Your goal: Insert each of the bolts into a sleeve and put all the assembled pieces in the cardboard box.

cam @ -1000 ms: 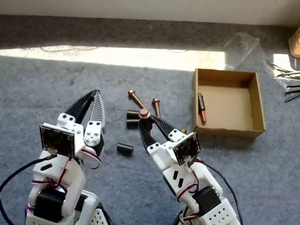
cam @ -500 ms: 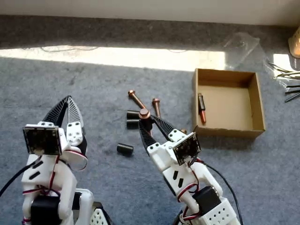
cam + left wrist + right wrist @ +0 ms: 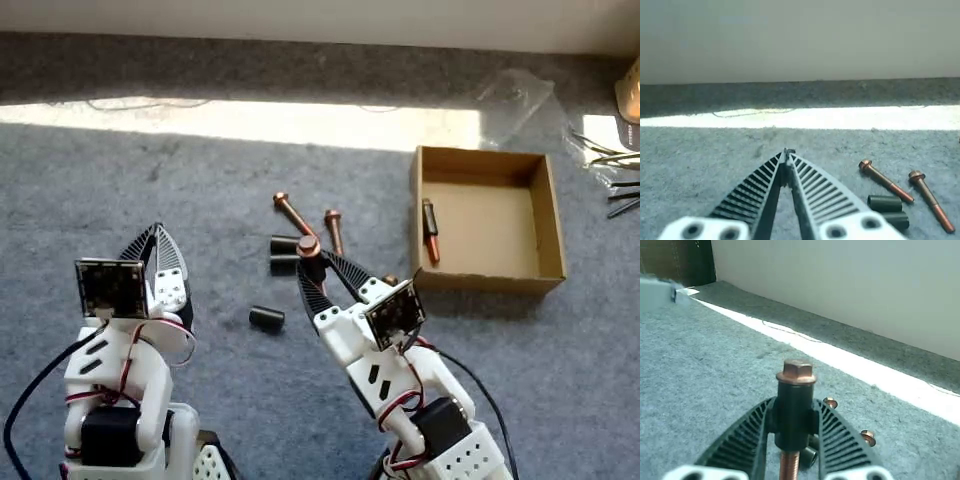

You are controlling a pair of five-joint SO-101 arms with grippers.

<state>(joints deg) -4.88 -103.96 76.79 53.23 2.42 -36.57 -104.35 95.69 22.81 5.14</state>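
Grey carpet (image 3: 300, 400), sunlit strip (image 3: 250, 122), pale wall (image 3: 800, 35)

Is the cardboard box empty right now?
No, one bolt-and-sleeve piece already lies on the floor of the cardboard box in the high view.

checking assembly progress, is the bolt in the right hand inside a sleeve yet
In: the bolt sticks out both ends of the sleeve held in the right hand.

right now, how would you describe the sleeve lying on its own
From the cardboard box, look left past the right gripper, shut on a sleeved bolt. The lone sleeve is a short black tube on the carpet, lower in the high view. Unlike the pair of sleeves lying side by side, it touches nothing.
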